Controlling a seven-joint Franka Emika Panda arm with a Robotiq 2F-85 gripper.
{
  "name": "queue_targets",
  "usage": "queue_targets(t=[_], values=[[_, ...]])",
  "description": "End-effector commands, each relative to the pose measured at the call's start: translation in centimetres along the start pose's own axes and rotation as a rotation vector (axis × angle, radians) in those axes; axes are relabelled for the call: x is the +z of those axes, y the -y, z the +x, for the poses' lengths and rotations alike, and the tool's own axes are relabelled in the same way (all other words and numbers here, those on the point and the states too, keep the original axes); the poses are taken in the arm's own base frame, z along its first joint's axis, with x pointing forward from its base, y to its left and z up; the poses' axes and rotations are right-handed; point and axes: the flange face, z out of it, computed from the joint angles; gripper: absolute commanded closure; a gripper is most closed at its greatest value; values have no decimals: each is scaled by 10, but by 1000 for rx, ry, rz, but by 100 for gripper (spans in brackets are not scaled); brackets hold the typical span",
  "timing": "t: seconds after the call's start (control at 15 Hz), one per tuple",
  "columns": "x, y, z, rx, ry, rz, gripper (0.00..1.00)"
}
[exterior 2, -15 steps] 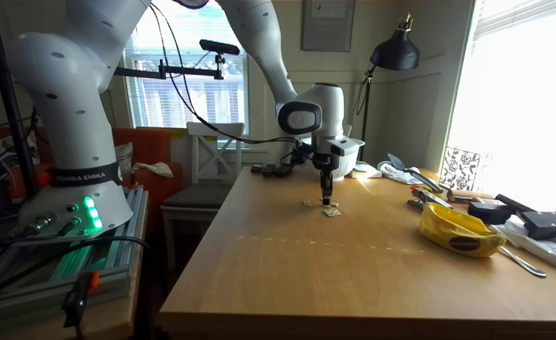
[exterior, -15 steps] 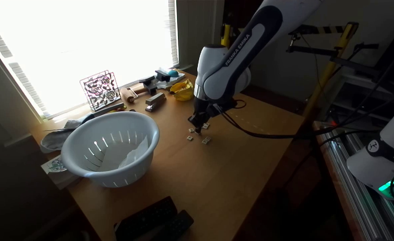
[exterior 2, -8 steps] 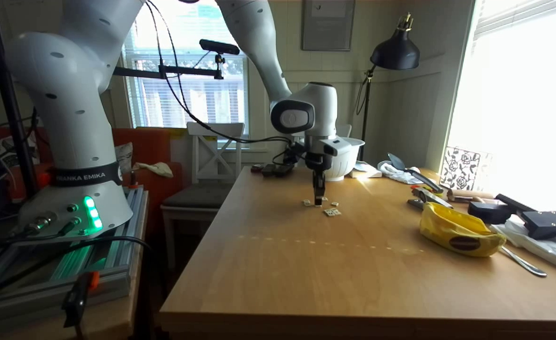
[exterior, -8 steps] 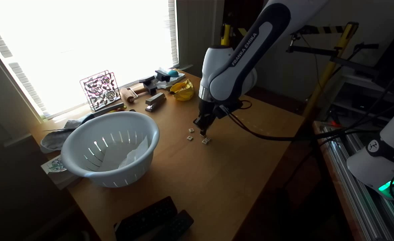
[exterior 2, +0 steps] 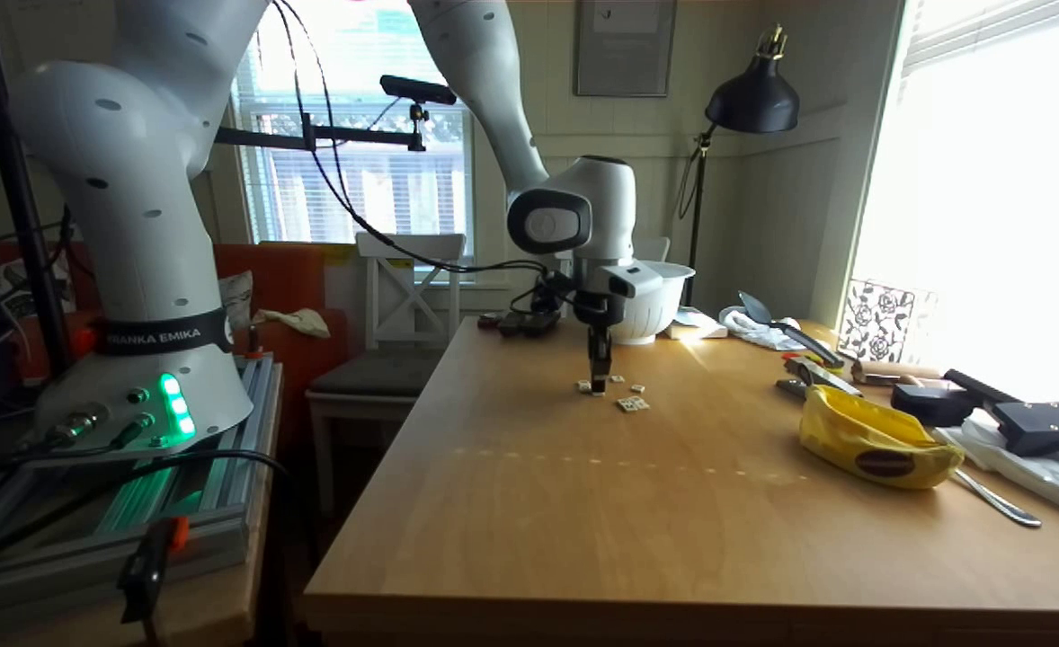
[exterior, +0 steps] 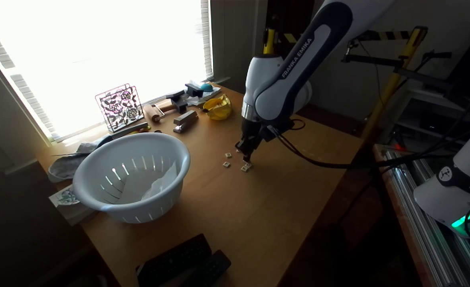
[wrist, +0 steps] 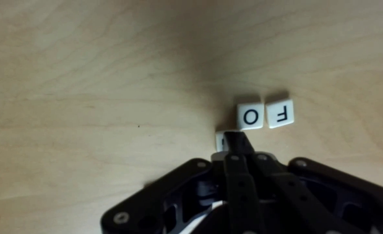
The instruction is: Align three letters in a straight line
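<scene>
In the wrist view the letter O [wrist: 250,116] and the letter F [wrist: 280,113] lie side by side with a narrow gap, F slightly turned. A third white letter [wrist: 220,142] sits just below and left of O, mostly covered by my gripper [wrist: 236,135], so its character cannot be read. The fingers are together, with nothing seen between them; their tips are at this third tile, close to the table. In both exterior views the gripper [exterior: 246,160] [exterior 2: 599,388] points down beside the O and F pair [exterior: 245,167] [exterior 2: 583,386].
More letter tiles lie nearby: one tile [exterior: 226,164], another tile [exterior: 228,155] and a touching pair [exterior 2: 633,404]. The white colander [exterior: 131,137] stands at the side. A yellow banana-shaped pouch [exterior 2: 871,440], a stapler [exterior: 185,119] and dark remotes [exterior: 179,259] lie farther off.
The shut gripper has slid toward the O and F pair, rightward in one exterior view and leftward in the other. The letter at its fingertips has moved along with it.
</scene>
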Motion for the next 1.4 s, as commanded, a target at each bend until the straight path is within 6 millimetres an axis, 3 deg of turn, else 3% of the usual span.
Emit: queue_targets(t=[0.0,1.33], values=[[8,-11,-12,-21,15,-20,100],[8,-16,-16,-42,39,-25,100]])
